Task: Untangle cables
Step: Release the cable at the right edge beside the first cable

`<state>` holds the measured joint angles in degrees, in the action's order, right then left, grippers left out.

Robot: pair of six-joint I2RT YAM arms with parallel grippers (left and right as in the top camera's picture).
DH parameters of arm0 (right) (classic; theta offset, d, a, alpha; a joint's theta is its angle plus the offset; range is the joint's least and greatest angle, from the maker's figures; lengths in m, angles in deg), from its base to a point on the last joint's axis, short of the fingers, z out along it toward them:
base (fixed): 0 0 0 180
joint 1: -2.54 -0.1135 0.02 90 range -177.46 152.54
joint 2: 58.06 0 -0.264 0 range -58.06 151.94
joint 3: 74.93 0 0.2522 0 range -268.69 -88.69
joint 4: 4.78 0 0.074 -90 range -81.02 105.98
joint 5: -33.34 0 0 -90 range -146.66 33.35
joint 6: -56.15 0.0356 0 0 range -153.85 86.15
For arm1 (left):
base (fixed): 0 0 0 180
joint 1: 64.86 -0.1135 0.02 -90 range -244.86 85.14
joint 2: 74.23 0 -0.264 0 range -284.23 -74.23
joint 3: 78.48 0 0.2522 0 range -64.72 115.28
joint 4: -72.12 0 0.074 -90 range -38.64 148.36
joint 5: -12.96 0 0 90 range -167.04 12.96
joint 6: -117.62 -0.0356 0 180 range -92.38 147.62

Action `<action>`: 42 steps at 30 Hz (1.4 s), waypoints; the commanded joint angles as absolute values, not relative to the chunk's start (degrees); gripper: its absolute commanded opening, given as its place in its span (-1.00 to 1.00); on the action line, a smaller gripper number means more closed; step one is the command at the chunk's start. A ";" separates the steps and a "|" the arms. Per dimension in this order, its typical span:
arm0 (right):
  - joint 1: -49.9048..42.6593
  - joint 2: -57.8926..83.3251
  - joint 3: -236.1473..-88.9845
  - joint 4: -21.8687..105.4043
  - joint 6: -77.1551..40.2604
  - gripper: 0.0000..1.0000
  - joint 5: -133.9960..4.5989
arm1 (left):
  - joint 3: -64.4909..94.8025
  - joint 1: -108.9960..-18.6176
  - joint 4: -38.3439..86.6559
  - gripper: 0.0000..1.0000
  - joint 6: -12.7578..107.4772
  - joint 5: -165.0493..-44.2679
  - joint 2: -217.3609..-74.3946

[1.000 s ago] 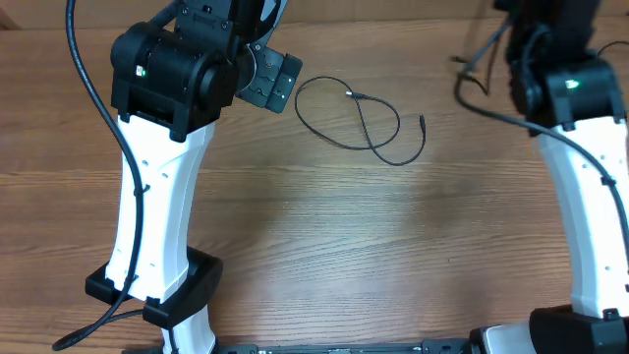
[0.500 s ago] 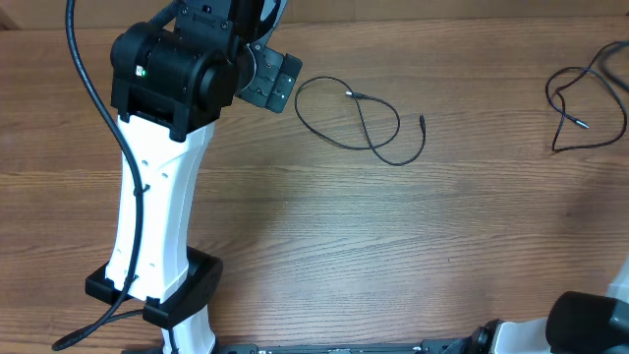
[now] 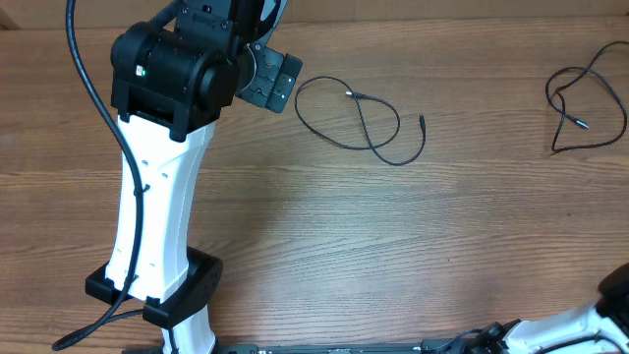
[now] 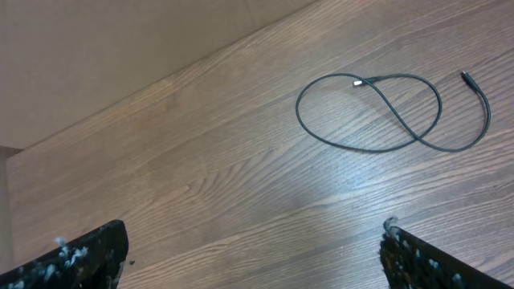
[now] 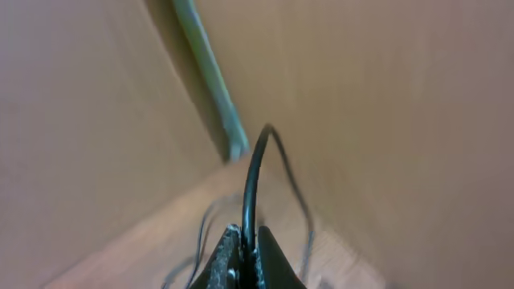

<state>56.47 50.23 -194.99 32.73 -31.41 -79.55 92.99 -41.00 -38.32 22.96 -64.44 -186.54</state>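
One thin black cable [image 3: 360, 119] lies in a loose crossed loop on the wooden table [image 3: 324, 246], both small plug ends free. In the left wrist view the same cable [image 4: 382, 112] lies ahead and to the right of my left gripper [image 4: 253, 258], which stands wide open over bare wood with nothing between its fingertips [image 4: 84, 255]. A second black cable [image 3: 578, 106] lies tangled at the far right and runs off the frame's edge. My right gripper [image 5: 247, 258] is shut on a black cable [image 5: 254, 181] that rises from between the jaws; that view is blurred.
The left arm [image 3: 162, 147] stands tall over the left side of the table. Only a bit of the right arm [image 3: 600, 310] shows at the bottom right corner. A tan wall [image 5: 385, 104] fills most of the right wrist view.
The right arm has swung away from the top right and out of the overhead view, uncovering the cable there. The left arm and the centre cable have not moved.
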 commanded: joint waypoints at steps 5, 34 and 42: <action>57.89 58.41 -195.78 38.08 -14.29 -0.92 -86.52 | 92.77 -41.37 -38.43 1.00 22.93 -64.70 -187.09; 55.12 67.48 -180.11 37.78 -11.54 -0.92 -84.93 | 92.77 -41.31 -38.43 0.99 23.96 -66.17 -187.09; 55.53 66.41 -181.81 37.28 -11.50 0.69 -98.74 | 92.77 -41.31 -38.43 0.99 23.92 -66.15 -187.09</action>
<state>55.01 67.85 -180.28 38.00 -11.41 -89.95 92.99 -41.00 -38.34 23.17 -65.53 -186.54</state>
